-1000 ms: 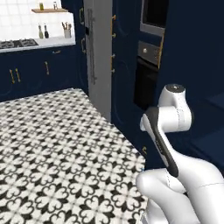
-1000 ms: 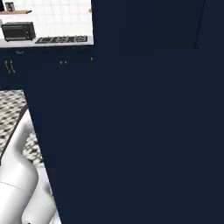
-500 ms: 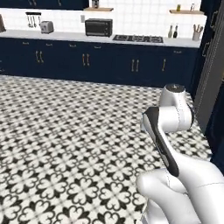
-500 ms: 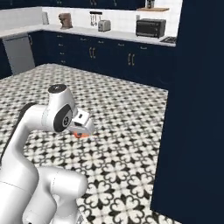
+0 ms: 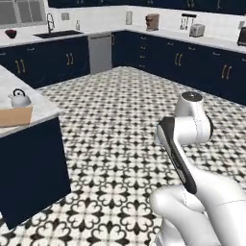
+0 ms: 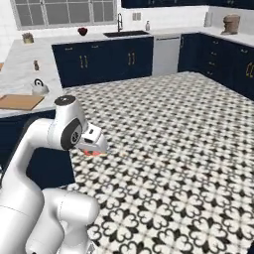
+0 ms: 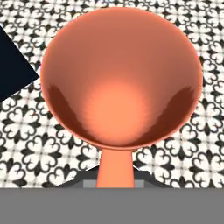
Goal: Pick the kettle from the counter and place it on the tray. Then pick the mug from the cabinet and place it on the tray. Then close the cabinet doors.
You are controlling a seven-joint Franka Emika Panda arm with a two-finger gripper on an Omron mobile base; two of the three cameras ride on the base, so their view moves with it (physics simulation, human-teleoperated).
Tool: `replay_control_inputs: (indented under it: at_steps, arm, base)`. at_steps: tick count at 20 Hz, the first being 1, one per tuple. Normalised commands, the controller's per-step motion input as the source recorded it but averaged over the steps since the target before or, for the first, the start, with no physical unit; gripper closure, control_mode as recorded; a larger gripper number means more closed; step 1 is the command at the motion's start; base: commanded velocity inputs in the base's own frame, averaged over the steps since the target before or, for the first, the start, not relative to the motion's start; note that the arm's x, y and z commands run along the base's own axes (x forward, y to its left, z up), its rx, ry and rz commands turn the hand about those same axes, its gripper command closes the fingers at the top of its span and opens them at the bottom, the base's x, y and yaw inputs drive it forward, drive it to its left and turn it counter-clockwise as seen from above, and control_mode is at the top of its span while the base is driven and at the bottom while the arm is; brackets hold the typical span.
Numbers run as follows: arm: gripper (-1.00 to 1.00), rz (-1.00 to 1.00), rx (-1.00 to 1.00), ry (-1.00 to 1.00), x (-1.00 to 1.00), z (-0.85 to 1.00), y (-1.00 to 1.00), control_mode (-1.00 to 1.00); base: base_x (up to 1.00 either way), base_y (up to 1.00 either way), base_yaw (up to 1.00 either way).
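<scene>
The gripper (image 6: 92,149) clamps the mug (image 7: 121,83) (mid-carry); next, reach the tray (image 6: 20,102) beside the kettle (image 6: 39,88) on the tabletop (image 5: 33,106).

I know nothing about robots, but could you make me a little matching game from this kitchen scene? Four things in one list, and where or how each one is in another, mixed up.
Things:
1. small orange-red mug
2. flat light-brown wooden tray
3. little silvery kettle
4. dark red bowl

Places or states:
A. lying flat on the white-grey marbled counter with the navy base
B. on the far white worktop, near the sink
C. held in the robot's gripper, above the patterned floor
D. standing upright, with a dark handle arching over its top

Pairs: 1-C, 2-A, 3-D, 4-B
</scene>
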Motion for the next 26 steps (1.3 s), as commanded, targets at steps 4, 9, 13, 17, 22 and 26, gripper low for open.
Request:
replay_control_inputs:
  at_steps: [4,9,13,17,22,26]
  arm:
    - [1.00,0.00,0.00,0.00,0.00,0.00,0.00,1.00]
    - [1.00,0.00,0.00,0.00,0.00,0.00,0.00,1.00]
    - [1.00,0.00,0.00,0.00,0.00,0.00,0.00,1.00]
    - [1.00,0.00,0.00,0.00,0.00,0.00,0.00,1.00]
    - [1.00,0.00,0.00,0.00,0.00,0.00,0.00,1.00]
    - [1.00,0.00,0.00,0.00,0.00,0.00,0.00,1.00]
  base:
    - [0.25,0.00,0.93]
    - [0.92,0.20,0.34]
    - [1.00,0.31,0.17]
    - [0.99,0.44,0.11]
    - [0.75,0.66,0.16]
    - [0.60,0.62,0.22]
